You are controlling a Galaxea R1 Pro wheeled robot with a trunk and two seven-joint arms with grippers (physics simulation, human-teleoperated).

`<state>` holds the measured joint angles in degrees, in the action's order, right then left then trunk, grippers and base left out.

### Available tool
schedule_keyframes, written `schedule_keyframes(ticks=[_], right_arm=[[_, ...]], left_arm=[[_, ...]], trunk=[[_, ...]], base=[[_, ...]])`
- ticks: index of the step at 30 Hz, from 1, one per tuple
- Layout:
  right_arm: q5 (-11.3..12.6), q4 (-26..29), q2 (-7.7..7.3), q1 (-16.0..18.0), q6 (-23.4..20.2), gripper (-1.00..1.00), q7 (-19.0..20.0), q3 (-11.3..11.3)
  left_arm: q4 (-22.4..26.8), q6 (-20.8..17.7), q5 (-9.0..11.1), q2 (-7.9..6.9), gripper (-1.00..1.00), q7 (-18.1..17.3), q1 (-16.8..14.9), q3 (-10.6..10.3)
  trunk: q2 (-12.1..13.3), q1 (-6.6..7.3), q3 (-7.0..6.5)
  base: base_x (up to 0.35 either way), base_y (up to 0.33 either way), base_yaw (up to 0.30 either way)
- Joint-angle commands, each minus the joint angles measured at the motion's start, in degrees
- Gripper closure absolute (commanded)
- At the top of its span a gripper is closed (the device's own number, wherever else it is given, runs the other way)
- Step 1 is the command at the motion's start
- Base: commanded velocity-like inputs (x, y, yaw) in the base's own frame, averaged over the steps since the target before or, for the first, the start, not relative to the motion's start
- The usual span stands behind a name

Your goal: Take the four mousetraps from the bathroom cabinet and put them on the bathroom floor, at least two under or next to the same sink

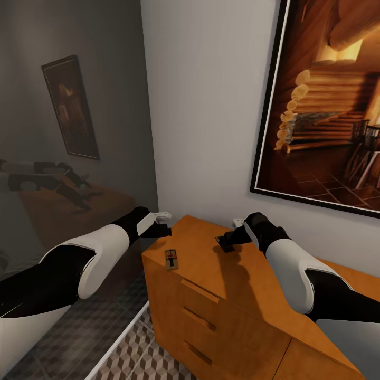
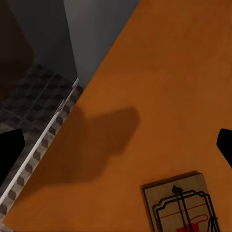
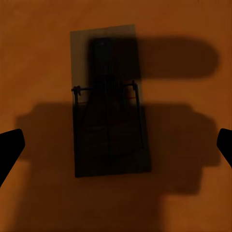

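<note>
Head view, nearest first: the bathroom floor (image 1: pixel 158 353) with its cube-pattern tiles runs along the foot of the cabinet (image 1: pixel 221 295), an orange-brown chest whose drawer fronts carry slim bar handles. On the cabinet top, close to its front edge and near the left corner, lies one mousetrap (image 1: pixel 171 259), flat, with a red mark on its wooden base. Farther back on the top, toward the wall edge, a second mousetrap (image 1: pixel 226 244) lies dark in shadow directly beneath the right gripper (image 1: pixel 228 238). The left gripper (image 1: pixel 160 224) hangs above the cabinet top, near its left edge, apart from the near trap.

Left wrist view: the left gripper's fingertips (image 2: pixel 10 153) stand at opposite borders of the frame, spread wide, holding nothing; the near mousetrap lies on the top beyond them, its wire spring visible.

Right wrist view: the right gripper's fingertips (image 3: pixel 9 147) are likewise spread wide, one to each side of the shadowed mousetrap, not touching it; the trap lies flat on the wood.

Behind the cabinet a large framed picture (image 1: pixel 327 100) hangs on the pale wall (image 1: pixel 206 105).
</note>
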<state>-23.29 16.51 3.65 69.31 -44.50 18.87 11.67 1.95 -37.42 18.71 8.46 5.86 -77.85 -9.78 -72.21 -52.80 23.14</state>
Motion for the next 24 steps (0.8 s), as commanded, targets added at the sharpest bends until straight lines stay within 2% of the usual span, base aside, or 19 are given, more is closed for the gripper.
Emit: schedule_keyframes(ticks=[1, 24], right_arm=[[-0.61, 0.1, 0.04, 0.03, -0.21, -1.0, 0.38, 0.37], [-0.68, 0.15, 0.02, 0.03, -0.24, -1.0, 0.38, 0.37]], left_arm=[[0.12, -0.28, 0.6, 0.0, -1.0, 0.38, -0.02, -0.37], [0.27, -0.28, 0.62, 0.02, -1.0, 0.38, -0.01, -0.41]], trunk=[[-0.04, 0.0, 0.07], [-0.04, 0.0, 0.07]], base=[[0.0, 0.0, 0.0], [0.0, 0.0, 0.0]])
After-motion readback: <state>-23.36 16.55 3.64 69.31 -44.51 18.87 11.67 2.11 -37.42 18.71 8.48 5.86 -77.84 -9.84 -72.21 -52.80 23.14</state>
